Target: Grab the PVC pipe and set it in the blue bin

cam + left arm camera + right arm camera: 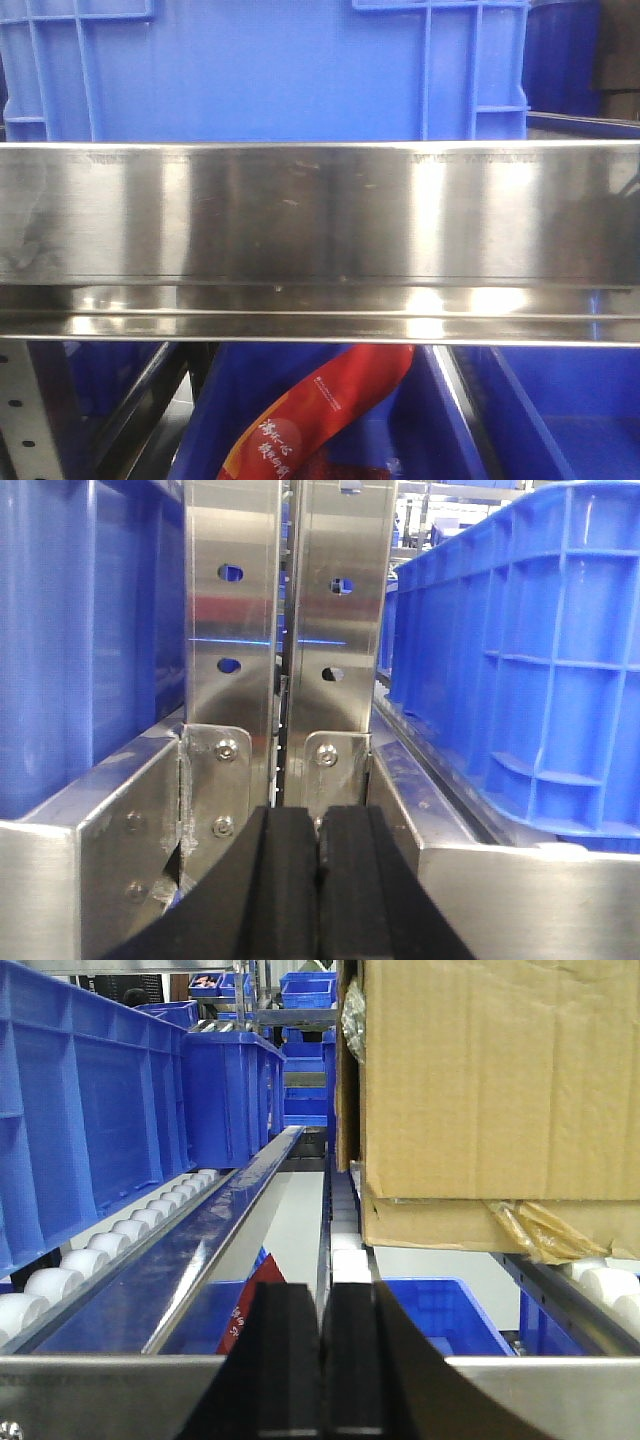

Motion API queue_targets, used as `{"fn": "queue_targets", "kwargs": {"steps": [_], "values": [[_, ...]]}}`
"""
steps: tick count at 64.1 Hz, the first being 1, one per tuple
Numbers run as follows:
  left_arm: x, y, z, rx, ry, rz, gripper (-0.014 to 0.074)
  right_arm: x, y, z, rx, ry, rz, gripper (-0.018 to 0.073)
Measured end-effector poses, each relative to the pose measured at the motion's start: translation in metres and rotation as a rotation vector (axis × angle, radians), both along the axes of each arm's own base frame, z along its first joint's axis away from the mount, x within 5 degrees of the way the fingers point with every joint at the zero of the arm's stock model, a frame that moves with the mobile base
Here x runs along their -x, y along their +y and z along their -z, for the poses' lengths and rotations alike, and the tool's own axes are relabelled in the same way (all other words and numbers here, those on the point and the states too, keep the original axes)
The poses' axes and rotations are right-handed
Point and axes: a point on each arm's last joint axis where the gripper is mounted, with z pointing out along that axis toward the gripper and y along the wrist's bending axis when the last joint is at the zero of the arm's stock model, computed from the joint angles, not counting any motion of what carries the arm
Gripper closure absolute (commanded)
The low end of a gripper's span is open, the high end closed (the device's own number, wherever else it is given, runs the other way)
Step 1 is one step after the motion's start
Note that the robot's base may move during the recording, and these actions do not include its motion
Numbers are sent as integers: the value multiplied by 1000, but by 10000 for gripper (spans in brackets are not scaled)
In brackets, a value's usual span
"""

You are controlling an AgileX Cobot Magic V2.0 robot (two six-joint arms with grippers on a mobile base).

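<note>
The PVC pipe is out of view in every frame. My left gripper [319,825] is shut, its black pads pressed together with nothing between them, level with a steel shelf rail [520,895] and facing two upright steel posts [232,610]. My right gripper [321,1300] is also shut and empty, hovering at a steel rail [110,1395]. A blue bin [260,70] stands on the shelf right in front of the front camera. Another blue bin [520,660] sits to the right of the left gripper, and one [445,1310] lies below, beyond the right gripper.
A wide steel shelf beam [320,230] crosses the front view. A red printed bag [320,410] lies in a lower blue bin, the red bag [252,1300] also showing past the right gripper. Cardboard boxes [500,1080] fill the upper right. White rollers [110,1240] line the left track.
</note>
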Motion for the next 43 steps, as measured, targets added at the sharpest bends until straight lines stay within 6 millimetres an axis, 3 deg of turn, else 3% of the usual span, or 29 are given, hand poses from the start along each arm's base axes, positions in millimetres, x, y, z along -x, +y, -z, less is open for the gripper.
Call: {"fn": "queue_targets", "kwargs": {"steps": [43], "values": [[0, 0, 0, 4, -2, 0, 707, 0, 0, 0, 0, 0, 0, 721]]}}
